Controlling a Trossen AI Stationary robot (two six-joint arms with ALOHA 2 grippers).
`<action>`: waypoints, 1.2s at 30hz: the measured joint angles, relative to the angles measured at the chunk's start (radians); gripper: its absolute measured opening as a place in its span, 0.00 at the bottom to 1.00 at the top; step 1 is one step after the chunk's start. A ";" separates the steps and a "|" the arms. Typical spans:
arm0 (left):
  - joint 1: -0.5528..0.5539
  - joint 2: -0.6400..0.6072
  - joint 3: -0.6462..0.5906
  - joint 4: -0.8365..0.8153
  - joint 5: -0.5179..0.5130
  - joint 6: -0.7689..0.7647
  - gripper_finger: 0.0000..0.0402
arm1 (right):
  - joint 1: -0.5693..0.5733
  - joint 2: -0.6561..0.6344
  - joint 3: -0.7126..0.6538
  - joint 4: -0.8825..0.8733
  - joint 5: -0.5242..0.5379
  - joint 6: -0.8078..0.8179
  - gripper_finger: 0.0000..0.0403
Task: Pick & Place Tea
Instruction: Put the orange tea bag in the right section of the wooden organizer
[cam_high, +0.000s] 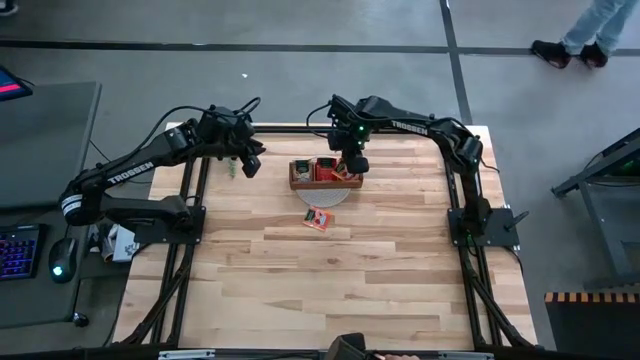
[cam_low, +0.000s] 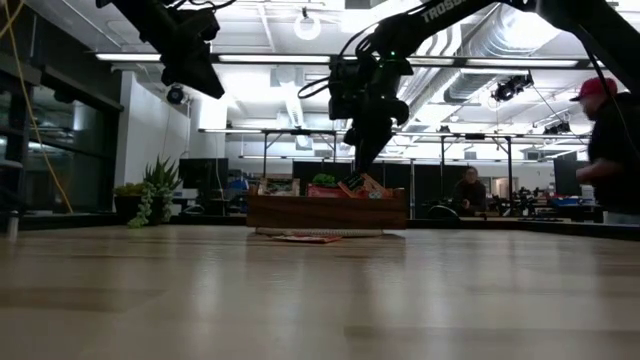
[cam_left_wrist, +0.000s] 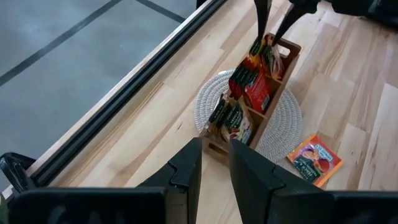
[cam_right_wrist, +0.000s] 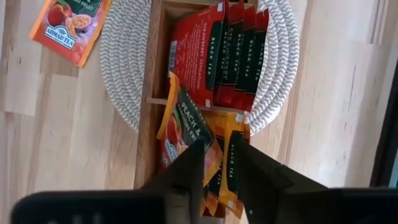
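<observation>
Tea sachets (cam_right_wrist: 208, 62) sit packed upright in a brown wooden tray (cam_high: 325, 173) w/ three compartments; red ones fill the middle, orange ones (cam_right_wrist: 224, 155) the end slot, green-grey at the other end. One more orange sachet (cam_high: 318, 219) lies flat on the table just beside the tray, on the near side.

Right end effector (cam_right_wrist: 214, 165) is down in the orange compartment, fingers astride a sachet top, gap narrow. Can't tell if it is clamped on the sachet yet or only closing round it. Left end effector (cam_left_wrist: 214, 171) hangs above the far-left table edge, well apart from the tray, fingers near together w/ a slim gap, nothing between them.

Risks, as I judge: sachets are thin, slick and pressed tight, so the fingers may pinch two at once, or drag a neighbour out on the lift. A grip only on the top edge could slip, dropping the sachet back or onto the mat. The tray is light; an off-centre pull may tip or slide it on the round woven mat (cam_right_wrist: 124, 68).

Table (cam_high: 330, 290) is pale wood planks w/ dark frame rails. Beyond: grey floor, a keyboard and mouse at left, potted plant, office lights, people standing far off.
</observation>
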 joint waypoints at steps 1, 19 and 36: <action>0.000 0.000 0.000 0.000 0.000 0.002 0.20 | 0.000 0.000 0.000 0.001 0.000 0.000 0.21; 0.000 0.000 0.000 0.000 0.000 0.002 0.20 | -0.001 -0.013 0.000 0.034 0.003 0.055 0.00; 0.000 0.000 0.000 0.000 -0.001 -0.001 0.20 | -0.007 -0.024 0.000 0.054 0.008 0.264 0.00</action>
